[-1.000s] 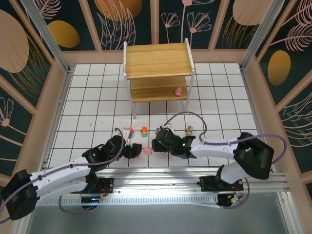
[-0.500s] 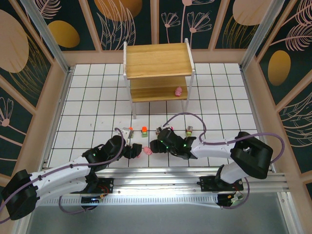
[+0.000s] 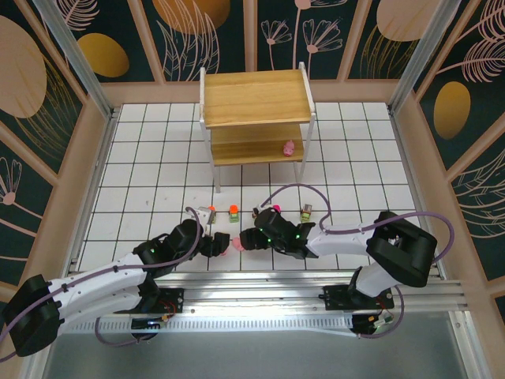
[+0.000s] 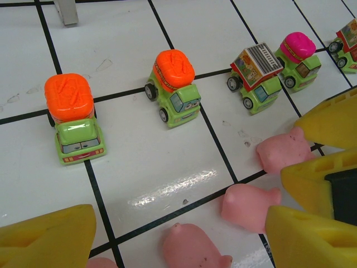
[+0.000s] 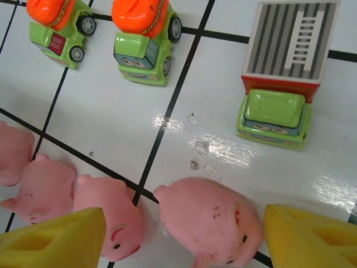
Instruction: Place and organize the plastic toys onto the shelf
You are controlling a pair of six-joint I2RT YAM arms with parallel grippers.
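pink pig (image 5: pixel 209 220): looked light and slick, I'd pinch its flanks
right gripper (image 5: pixel 184 237): spread, straddled it
left gripper (image 4: pixel 178 240): spread, held nothing

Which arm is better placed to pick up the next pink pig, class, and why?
Probably the right. The right gripper is open with one pink pig between its fingers; the left gripper, also open, spans several pigs, none centred.

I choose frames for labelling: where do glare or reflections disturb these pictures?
Right wrist: white glare on the table beside the striped truck. Left wrist: a glare streak between the pink pigs and the orange trucks. Top external: bright reflection along the front rail.
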